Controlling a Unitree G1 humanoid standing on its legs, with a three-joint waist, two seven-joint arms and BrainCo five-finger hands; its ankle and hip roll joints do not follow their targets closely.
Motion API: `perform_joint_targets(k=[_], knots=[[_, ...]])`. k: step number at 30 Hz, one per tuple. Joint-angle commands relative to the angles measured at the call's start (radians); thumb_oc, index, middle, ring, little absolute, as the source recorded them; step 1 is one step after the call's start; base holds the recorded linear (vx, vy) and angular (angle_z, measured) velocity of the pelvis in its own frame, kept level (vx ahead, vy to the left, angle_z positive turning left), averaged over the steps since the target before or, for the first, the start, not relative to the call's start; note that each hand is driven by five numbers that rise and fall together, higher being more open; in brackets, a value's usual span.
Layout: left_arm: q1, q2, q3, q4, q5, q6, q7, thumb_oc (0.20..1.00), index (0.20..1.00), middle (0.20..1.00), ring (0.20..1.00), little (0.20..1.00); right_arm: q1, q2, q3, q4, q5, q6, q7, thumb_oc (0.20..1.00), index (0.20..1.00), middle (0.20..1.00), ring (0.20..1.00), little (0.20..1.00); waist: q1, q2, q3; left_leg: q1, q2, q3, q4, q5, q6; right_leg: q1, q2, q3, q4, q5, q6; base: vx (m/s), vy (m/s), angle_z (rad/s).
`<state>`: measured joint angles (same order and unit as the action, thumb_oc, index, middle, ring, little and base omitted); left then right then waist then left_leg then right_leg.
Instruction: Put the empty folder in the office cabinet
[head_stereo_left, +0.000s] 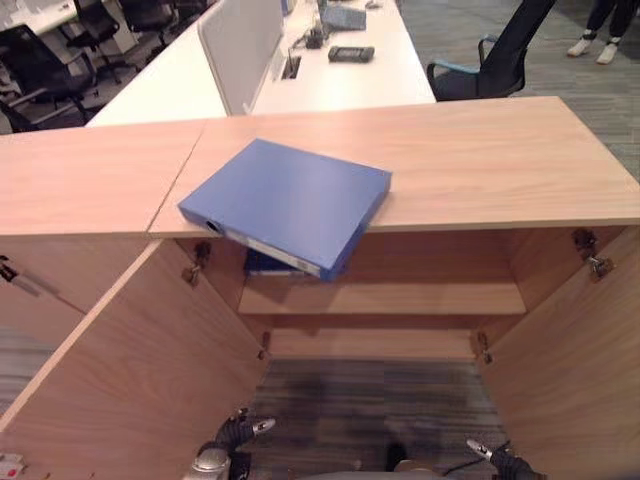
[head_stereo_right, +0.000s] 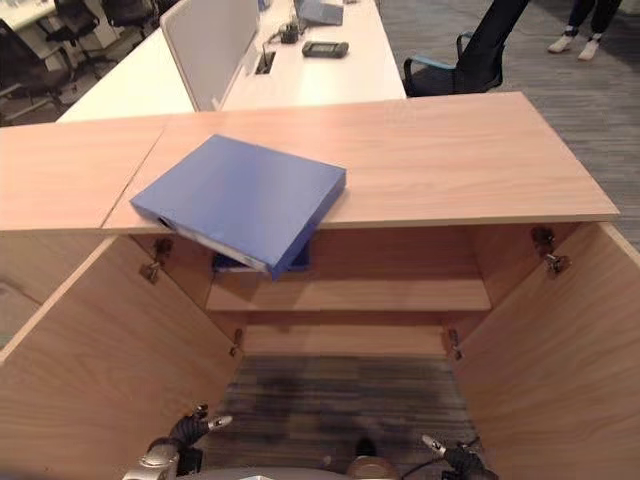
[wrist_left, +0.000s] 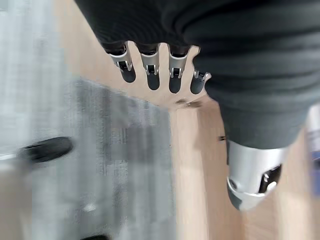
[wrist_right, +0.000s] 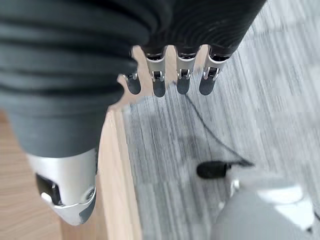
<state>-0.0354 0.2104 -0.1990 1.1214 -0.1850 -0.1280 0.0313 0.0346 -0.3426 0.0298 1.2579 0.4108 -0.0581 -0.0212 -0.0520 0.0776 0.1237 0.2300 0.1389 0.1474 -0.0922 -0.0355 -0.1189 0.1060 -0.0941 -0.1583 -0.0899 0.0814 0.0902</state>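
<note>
Here the blue folder (head_stereo_left: 290, 203) lies flat on the wooden top of the cabinet (head_stereo_left: 480, 160), left of centre in the head views, turned at an angle so that its near corner juts out past the front edge over the open compartment. Neither hand touches it. Both cabinet doors stand wide open, the left door (head_stereo_left: 130, 370) filling the lower left of the frame and the right door (head_stereo_left: 575, 350) the lower right. Inside, a shelf (head_stereo_left: 400, 297) crosses the middle of the compartment, and something blue (head_stereo_left: 262, 264) sits on its left end, mostly hidden under the overhanging folder, so what it is cannot be told.

The head views show the left hand (head_stereo_left: 238, 430) at the bottom edge left of centre and the right hand (head_stereo_left: 490, 455) at the bottom edge towards the right, both low in front of the cabinet. The wrist views add what those cannot: the left hand's fingers (wrist_left: 150, 70) are straight and hold nothing, with a door's wood and grey carpet (wrist_left: 115, 165) past them, and the right hand's fingers (wrist_right: 182, 75) are likewise straight and empty above striped carpet beside a door's edge.

At the top of the head views a white desk (head_stereo_left: 340, 80) carries a grey divider panel (head_stereo_left: 240, 45) and a dark device (head_stereo_left: 350, 53), with a black office chair (head_stereo_left: 495, 60) to its right and a person's shoes (head_stereo_left: 595, 48) at the upper right corner.
</note>
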Motion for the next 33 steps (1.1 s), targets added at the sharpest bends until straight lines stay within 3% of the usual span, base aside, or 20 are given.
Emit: perform_joint_targets(k=[1,13,17,19,20,23,30,33], knots=[[-0.003,0.045,0.005,0.013,0.027,-0.017,0.010,1.000,1.000,1.000,1.000,1.000,-0.039,0.007,0.021,0.023,0.010,-0.013,0.005,1.000,1.000,1.000,1.000,1.000,0.039,-0.030,-0.008,-0.033,-0.015,-0.044,0.027,0.009,-0.011,0.027,0.007,0.033,0.019,-0.100,0.032,0.02,0.161,-0.02],[-0.002,0.066,0.012,0.020,0.039,-0.022,0.008,1.000,1.000,1.000,1.000,1.000,-0.045,0.027,0.049,0.023,-0.027,-0.004,0.013,1.000,1.000,1.000,1.000,1.000,0.061,-0.059,-0.025,-0.029,-0.056,-0.051,0.005,-0.008,0.019,0.037,-0.026,0.043,0.021,-0.082,0.061,0.02,0.078,-0.04],[-0.017,0.096,-0.006,-0.105,0.081,-0.036,0.038,1.000,1.000,1.000,1.000,1.000,-0.045,0.027,0.055,0.015,-0.034,-0.004,0.013,1.000,1.000,1.000,1.000,1.000,0.070,-0.068,-0.029,-0.021,-0.060,-0.059,0.005,-0.013,0.025,0.049,-0.033,0.043,0.023,-0.085,0.065,0.04,0.032,0.04],[-0.015,0.145,-0.020,-0.316,0.188,-0.038,0.092,1.000,1.000,1.000,1.000,1.000,-0.043,0.034,0.051,0.003,-0.040,-0.013,-0.002,1.000,1.000,1.000,1.000,1.000,0.079,-0.074,-0.027,-0.022,-0.060,-0.066,0.005,-0.014,0.026,0.051,-0.035,0.040,0.025,-0.086,0.068,-0.01,-0.018,0.01],[0.016,0.198,-0.001,-0.539,0.286,-0.045,0.145,1.000,1.000,1.000,1.000,1.000,-0.036,0.046,0.039,-0.017,-0.043,-0.031,-0.020,1.000,1.000,1.000,1.000,1.000,0.089,-0.082,-0.023,-0.032,-0.060,-0.070,0.005,-0.001,0.025,0.042,-0.037,0.034,0.030,-0.079,0.070,-0.04,-0.052,0.05],[0.084,0.280,0.066,-0.815,0.462,-0.088,0.239,1.000,1.000,1.000,1.000,1.000,-0.007,0.063,0.025,-0.026,-0.059,-0.043,-0.031,1.000,1.000,1.000,1.000,1.000,0.101,-0.093,-0.023,-0.035,-0.055,-0.071,0.005,-0.004,0.021,0.044,-0.037,0.030,0.025,-0.082,0.075,-0.01,-0.044,0.07],[0.050,0.407,0.209,-1.149,0.748,-0.101,0.428,1.000,1.000,1.000,1.000,1.000,0.027,0.092,0.055,-0.005,-0.048,-0.035,-0.021,1.000,1.000,1.000,1.000,1.000,0.104,-0.095,-0.031,-0.020,-0.045,-0.059,0.005,-0.011,0.009,0.059,-0.030,0.022,0.016,-0.086,0.079,0.02,-0.046,-0.02],[0.024,0.425,0.194,-1.173,0.766,-0.103,0.427,1.000,1.000,1.000,1.000,1.000,0.029,0.091,0.061,-0.005,-0.049,-0.034,-0.020,1.000,1.000,1.000,1.000,1.000,0.100,-0.093,-0.032,-0.019,-0.042,-0.057,0.005,-0.011,0.007,0.061,-0.029,0.022,0.015,-0.087,0.079,0.00,-0.018,-0.01]])
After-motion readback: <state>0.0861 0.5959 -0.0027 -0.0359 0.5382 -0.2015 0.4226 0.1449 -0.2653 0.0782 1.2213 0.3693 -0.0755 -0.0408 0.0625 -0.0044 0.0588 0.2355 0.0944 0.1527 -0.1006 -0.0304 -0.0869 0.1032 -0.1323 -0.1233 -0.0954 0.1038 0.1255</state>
